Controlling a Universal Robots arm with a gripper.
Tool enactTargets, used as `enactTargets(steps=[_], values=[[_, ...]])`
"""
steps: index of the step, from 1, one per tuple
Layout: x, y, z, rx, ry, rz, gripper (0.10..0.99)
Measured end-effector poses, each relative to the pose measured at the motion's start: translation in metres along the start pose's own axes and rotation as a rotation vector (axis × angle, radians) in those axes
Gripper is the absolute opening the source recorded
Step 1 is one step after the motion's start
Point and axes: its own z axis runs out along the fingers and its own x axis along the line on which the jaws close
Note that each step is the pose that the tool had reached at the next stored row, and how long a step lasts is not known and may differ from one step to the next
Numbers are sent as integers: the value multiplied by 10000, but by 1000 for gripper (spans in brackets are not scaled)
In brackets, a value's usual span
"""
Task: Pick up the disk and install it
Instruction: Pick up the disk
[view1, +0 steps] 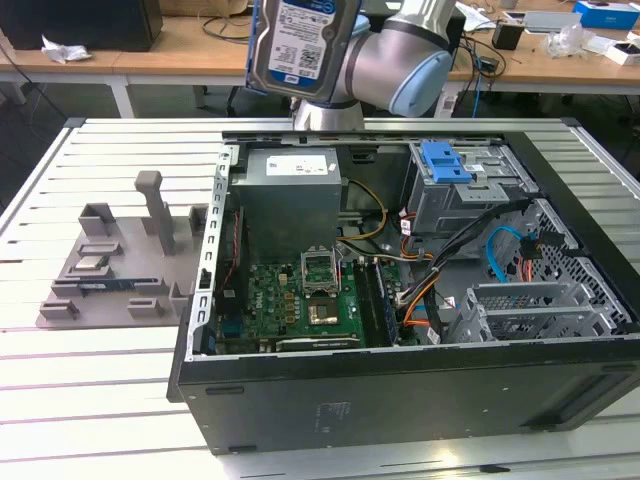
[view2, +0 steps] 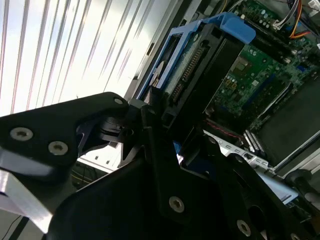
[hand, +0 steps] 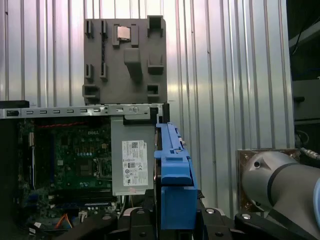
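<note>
The disk (view1: 300, 42), a silver drive with a white-and-blue label, hangs high above the back of the open computer case (view1: 400, 380), held up at the end of the arm (view1: 400, 62). In the second wrist view my gripper (view2: 167, 117) is shut on the disk (view2: 200, 65), its black fingers (view2: 150, 135) pressed against the dark body with the blue rail at the far end. The first wrist view shows the disk (hand: 175, 170) edge-on, blue rail toward the camera, just right of the power supply (hand: 132, 160). The metal drive cage (view1: 480, 195) with a blue latch piece (view1: 445, 163) sits at the case's back right.
A grey fixture (view1: 120, 265) with posts and small parts lies on the slatted table (view1: 90, 400) at the exterior view's left of the case. Inside the case are the motherboard (view1: 300, 295), the power supply (view1: 290, 195) and loose cables (view1: 500, 255). A cluttered desk (view1: 550, 50) stands behind.
</note>
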Motion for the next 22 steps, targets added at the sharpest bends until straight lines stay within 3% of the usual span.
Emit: enactTargets(steps=[8, 11, 14, 17, 22], values=[[-13, -382, -22, -44, 2, 1, 365], [-19, -563, -30, -62, 0, 1, 365], [-29, -810, -46, -94, 4, 2, 365], [-35, -992, -55, -114, 4, 3, 365], [-36, -1003, -56, -116, 4, 2, 365]])
